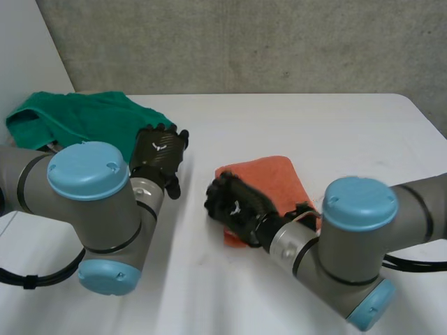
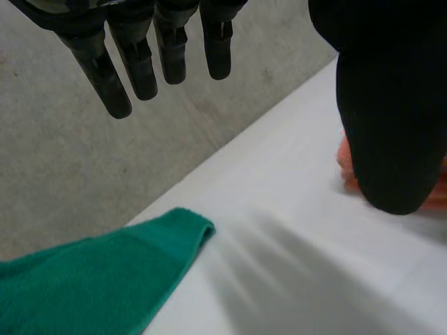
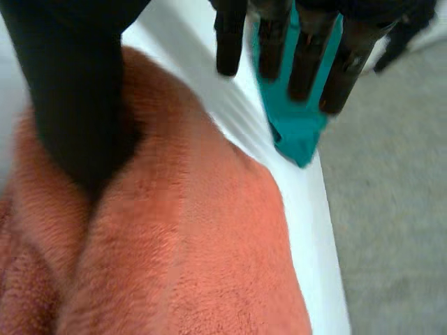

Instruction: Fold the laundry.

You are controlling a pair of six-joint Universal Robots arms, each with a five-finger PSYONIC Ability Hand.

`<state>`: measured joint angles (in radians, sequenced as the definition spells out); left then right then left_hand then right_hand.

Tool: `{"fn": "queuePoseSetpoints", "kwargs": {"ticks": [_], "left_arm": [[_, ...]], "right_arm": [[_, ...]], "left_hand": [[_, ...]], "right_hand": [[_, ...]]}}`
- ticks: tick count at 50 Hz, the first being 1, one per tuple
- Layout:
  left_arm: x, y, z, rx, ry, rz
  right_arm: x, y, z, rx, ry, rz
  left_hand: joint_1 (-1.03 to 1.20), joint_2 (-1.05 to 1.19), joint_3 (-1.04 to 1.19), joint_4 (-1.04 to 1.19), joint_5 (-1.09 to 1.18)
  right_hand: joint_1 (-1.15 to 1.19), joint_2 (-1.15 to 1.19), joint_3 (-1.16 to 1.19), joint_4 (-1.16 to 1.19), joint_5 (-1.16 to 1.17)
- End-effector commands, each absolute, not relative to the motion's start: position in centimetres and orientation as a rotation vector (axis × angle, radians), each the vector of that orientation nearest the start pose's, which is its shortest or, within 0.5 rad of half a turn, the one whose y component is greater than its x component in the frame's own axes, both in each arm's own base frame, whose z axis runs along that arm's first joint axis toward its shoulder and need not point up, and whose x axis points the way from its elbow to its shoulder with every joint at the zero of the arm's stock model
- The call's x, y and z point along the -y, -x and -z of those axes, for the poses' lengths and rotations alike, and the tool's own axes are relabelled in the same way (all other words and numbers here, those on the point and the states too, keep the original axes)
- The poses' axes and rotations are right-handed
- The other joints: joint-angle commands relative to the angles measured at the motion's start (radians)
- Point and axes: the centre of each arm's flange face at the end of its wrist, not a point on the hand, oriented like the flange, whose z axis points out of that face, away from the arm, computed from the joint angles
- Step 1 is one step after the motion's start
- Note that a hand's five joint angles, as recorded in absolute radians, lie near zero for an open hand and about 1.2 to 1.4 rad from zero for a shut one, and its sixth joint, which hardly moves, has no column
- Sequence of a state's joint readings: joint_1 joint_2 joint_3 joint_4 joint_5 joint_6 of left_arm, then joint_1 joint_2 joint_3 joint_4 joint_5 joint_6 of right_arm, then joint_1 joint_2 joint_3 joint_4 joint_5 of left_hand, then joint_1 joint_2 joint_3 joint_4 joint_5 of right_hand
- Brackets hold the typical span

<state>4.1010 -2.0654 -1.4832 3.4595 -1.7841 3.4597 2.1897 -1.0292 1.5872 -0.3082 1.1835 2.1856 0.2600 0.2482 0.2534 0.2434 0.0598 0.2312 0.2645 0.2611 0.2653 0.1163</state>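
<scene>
At the left you have the green towel point(image 1: 77, 118) lying crumpled in a heap at the far left corner of the white surface point(image 1: 335, 125). Your left arm reaches forward from the near left, and its left hand point(image 1: 159, 150) hovers just beside the heap's right edge, back of the hand up. In the left wrist view its fingers point(image 2: 140, 63) hang straight and slack with the thumb well apart from them. The hand is released and grasps nothing, with the green towel's edge point(image 2: 105, 279) lying below the fingertips.

Toward the middle, the orange towel point(image 1: 269, 178) lies folded into a compact pad, well apart from the green one. Your right arm comes in from the near right, and the right hand point(image 1: 236, 202) sits over the pad's near left edge. In the right wrist view its thumb point(image 3: 73, 91) presses down into the orange pile. The fingers point(image 3: 307, 63) stretch straight past the towel's edge above the surface, so that hand is released too, not clenched.
</scene>
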Motion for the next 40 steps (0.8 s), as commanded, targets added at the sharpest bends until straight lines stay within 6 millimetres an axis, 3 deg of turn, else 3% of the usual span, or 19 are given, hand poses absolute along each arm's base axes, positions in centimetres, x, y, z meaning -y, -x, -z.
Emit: {"fn": "queuePoseSetpoints", "kwargs": {"ticks": [1,5,10,18,24,28,33,40], "left_arm": [[26.1,34.5,-21.8,-2.163,-0.799,2.396],[25.5,36.7,-22.0,-2.198,-0.872,2.502],[24.2,39.6,-21.6,-2.246,-1.008,2.576],[23.5,41.6,-17.7,-2.369,-1.13,2.429],[23.5,40.2,-15.3,-2.446,-1.089,2.185],[23.2,39.1,-14.5,-2.388,-1.115,2.06],[22.9,38.5,-13.7,-2.287,-1.209,1.979],[22.7,38.5,-12.8,-2.262,-1.268,1.934]], "right_arm": [[24.8,-31.2,-21.0,-1.75,1.121,1.85],[27.8,-26.9,-23.0,-1.92,0.729,1.764],[29.7,-23.8,-22.9,-2.083,0.615,1.704],[31.3,-24.3,-20.2,-2.178,0.639,1.595],[32.0,-24.8,-18.2,-2.239,0.656,1.482],[31.4,-26.5,-17.1,-2.231,0.711,1.412],[31.1,-28.3,-15.2,-2.234,0.803,1.361],[31.4,-28.9,-13.3,-2.267,0.924,1.363]], "left_hand": [[-0.023,-0.011,-0.017,-0.006,0.003],[-0.008,0.003,-0.002,0.008,0.017],[0.033,0.045,0.039,0.049,0.058],[0.088,0.1,0.095,0.105,0.114],[0.106,0.118,0.113,0.123,0.132],[0.092,0.103,0.098,0.108,0.117],[0.071,0.083,0.078,0.088,0.097],[0.053,0.065,0.06,0.07,0.079]], "right_hand": [[-0.057,-0.09,-0.087,-0.091,-0.116],[-0.057,-0.09,-0.087,-0.091,-0.116],[-0.057,-0.09,-0.087,-0.091,-0.116],[-0.057,-0.09,-0.087,-0.091,-0.116],[-0.057,-0.09,-0.087,-0.091,-0.116],[-0.057,-0.09,-0.087,-0.091,-0.116],[-0.057,-0.09,-0.087,-0.091,-0.116],[-0.057,-0.09,-0.087,-0.091,-0.116]]}}
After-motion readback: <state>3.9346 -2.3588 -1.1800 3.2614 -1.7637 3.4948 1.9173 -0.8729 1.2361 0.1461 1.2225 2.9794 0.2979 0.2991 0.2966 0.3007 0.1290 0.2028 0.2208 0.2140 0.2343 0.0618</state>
